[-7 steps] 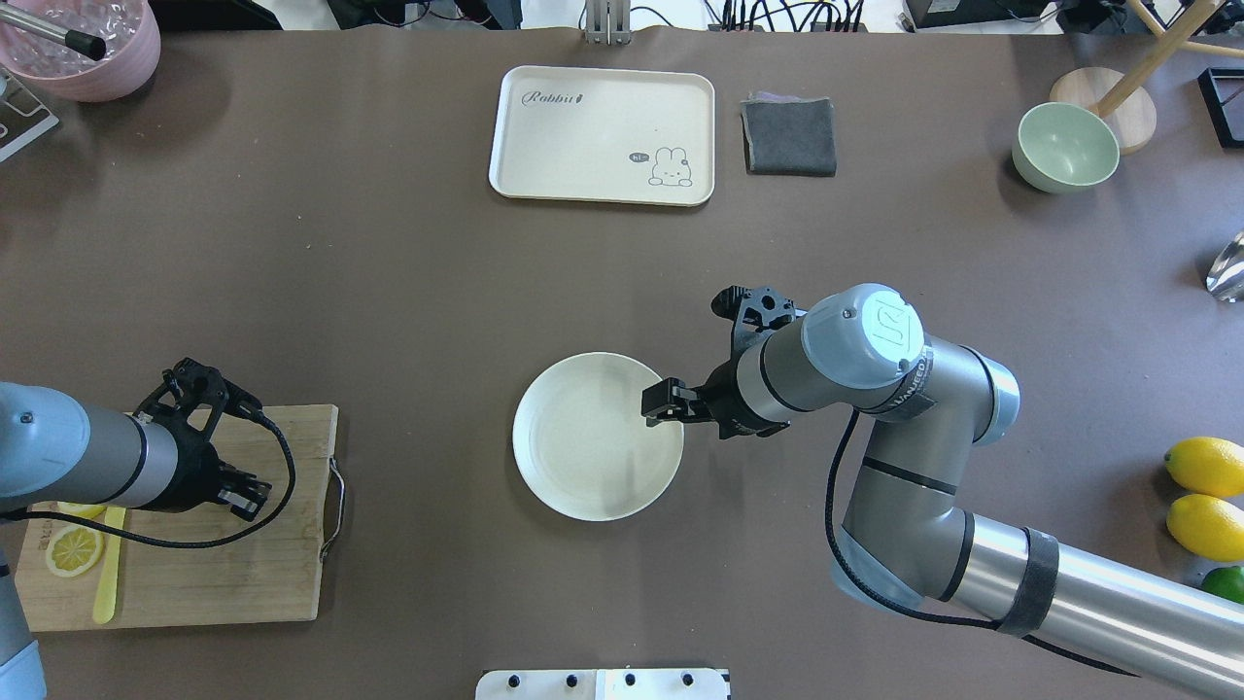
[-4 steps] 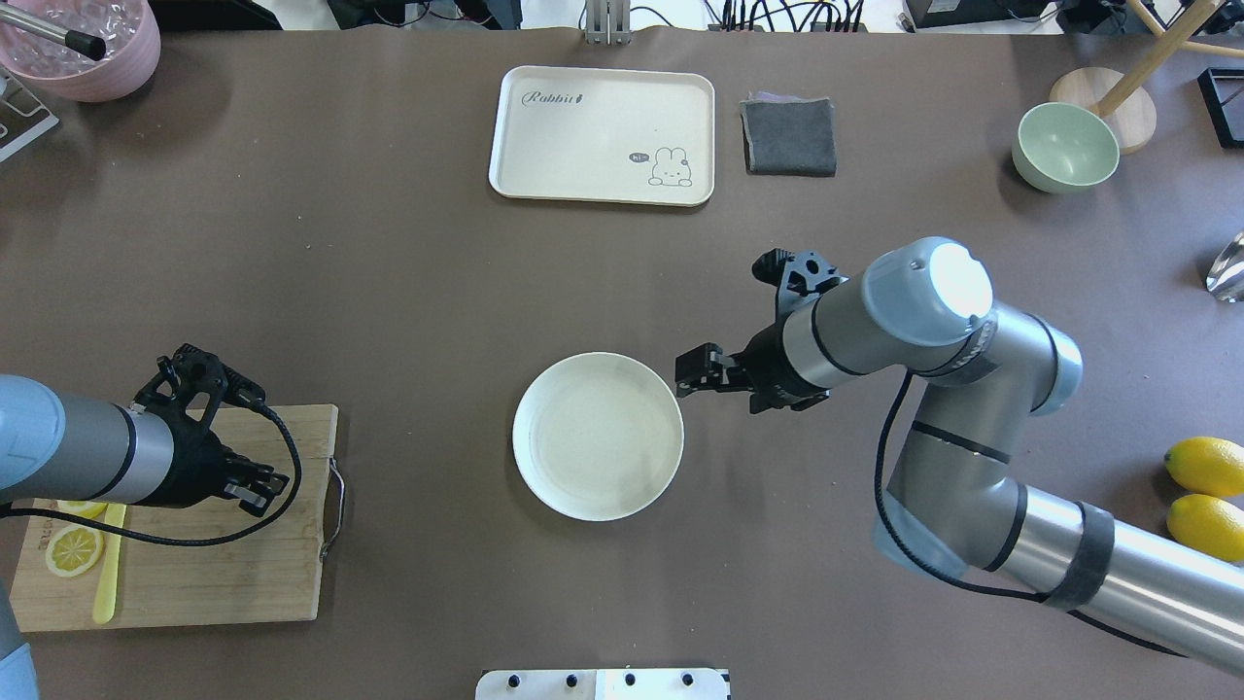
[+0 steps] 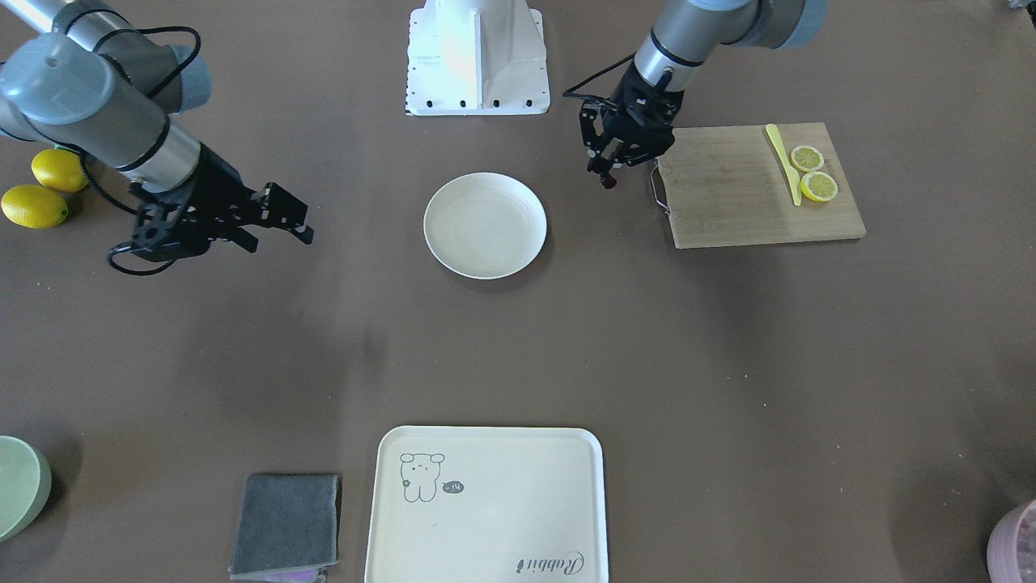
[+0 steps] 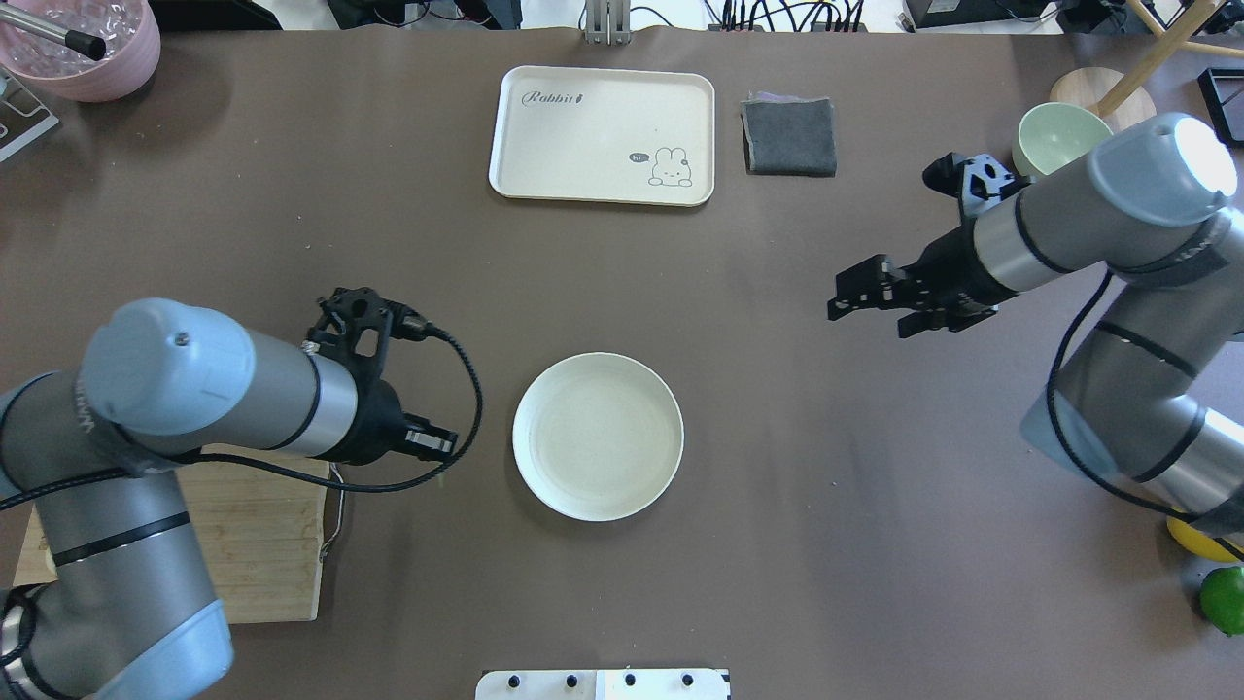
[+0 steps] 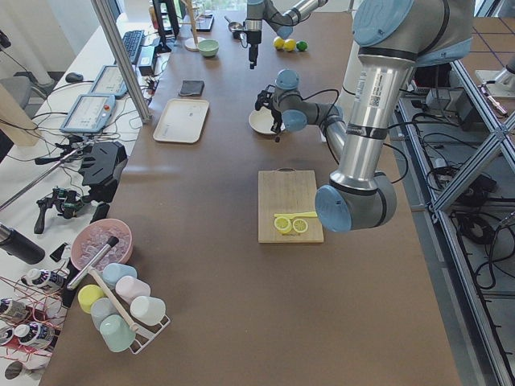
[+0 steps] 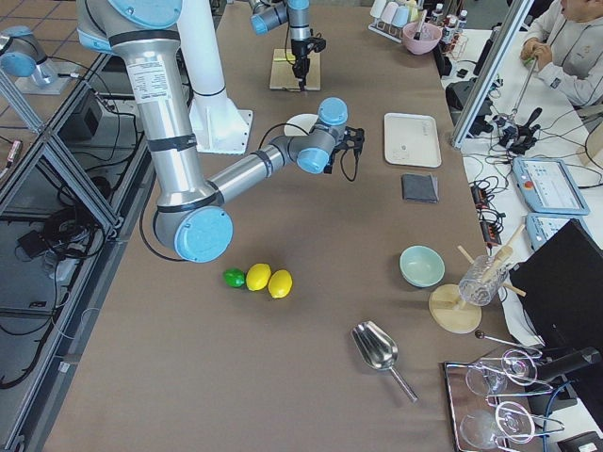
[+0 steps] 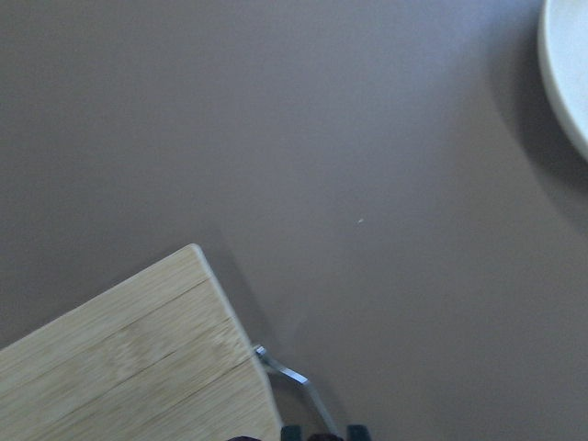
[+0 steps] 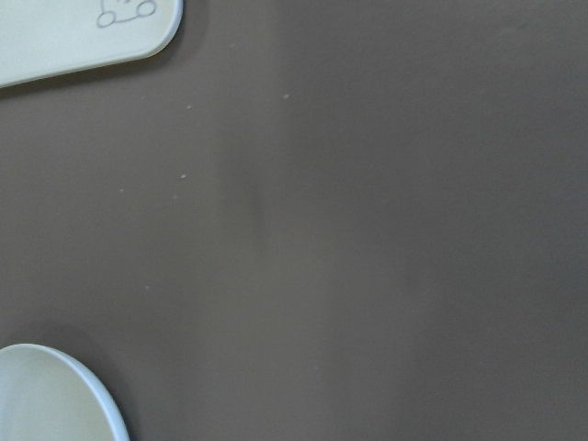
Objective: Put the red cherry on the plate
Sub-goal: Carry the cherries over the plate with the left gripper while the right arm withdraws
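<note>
**L arm closes on plate, R arm clears out**

Vs. 1 s ago: the left gripper (image 3: 605,172) has come off the cutting board (image 3: 753,198). It now hangs over bare table (image 4: 292,243) just beside the plate (image 3: 486,227), on the board side, not yet above it. The right gripper (image 4: 859,294), which was at the plate's rim, has pulled well away twd the far right. Its jaws are wide w/ nothing in them. The plate hasn't moved and is still empty.

Reading: R makes room, L brings the load. Prob. mid-transport; carry over the plate and release still to do.

The red cherry (image 3: 606,183): front view shows a small dark-red blob pinched at L's fingertips, jaws narrow around it. It is tiny, so the ID is likely, not certain. The overhead view hides it, since L's wrist covers the fingertips.

L wrist cam shows the board corner w/ its metal handle (image 7: 289,375) low and the plate rim at top right, so a gap remains. R wrist cam shows only table, plate edge and a tray (image 8: 83,37) corner.
</note>
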Motion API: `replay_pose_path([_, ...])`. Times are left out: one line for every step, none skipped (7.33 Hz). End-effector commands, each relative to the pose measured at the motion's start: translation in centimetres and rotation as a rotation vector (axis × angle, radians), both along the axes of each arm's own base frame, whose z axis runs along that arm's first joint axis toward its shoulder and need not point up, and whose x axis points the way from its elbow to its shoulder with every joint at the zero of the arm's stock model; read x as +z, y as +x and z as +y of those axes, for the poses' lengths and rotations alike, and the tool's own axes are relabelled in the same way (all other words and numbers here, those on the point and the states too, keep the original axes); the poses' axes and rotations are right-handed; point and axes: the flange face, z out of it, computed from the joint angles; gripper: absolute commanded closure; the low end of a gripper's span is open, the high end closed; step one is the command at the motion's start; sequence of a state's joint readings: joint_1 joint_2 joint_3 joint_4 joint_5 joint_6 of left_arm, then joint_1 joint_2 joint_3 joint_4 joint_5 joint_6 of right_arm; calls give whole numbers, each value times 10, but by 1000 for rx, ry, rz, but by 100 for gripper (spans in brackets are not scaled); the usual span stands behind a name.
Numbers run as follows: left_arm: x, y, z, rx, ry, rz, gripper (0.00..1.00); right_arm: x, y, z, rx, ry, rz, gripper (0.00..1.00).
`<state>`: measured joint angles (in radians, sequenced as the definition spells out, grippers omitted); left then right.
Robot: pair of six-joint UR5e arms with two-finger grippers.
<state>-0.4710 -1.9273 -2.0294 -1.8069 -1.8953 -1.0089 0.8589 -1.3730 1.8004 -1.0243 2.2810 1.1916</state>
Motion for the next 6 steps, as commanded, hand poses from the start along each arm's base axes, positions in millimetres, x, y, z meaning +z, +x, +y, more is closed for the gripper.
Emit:
replay_pose_path([-55,55,-3,-44,-109,6,100,68,75,5,-38,90,64,0])
replay_pose_path([-53,84,-12,-66,-123,-28,100,85,99,6,-44,112,77,0])
replay_pose_path([-49,103,-12,-67,-118,-55,100,96,112,8,-43,112,83,0])
replay_pose_path([-48,111,-14,-75,-116,-66,100,99,115,9,-47,111,83,0])
replay_pose_path([-52,128,-11,-78,-108,-76,100,103,118,12,-47,108,86,0])
replay_pose_path([-58,132,-12,-87,-109,-71,100,109,121,15,-49,109,93,0])
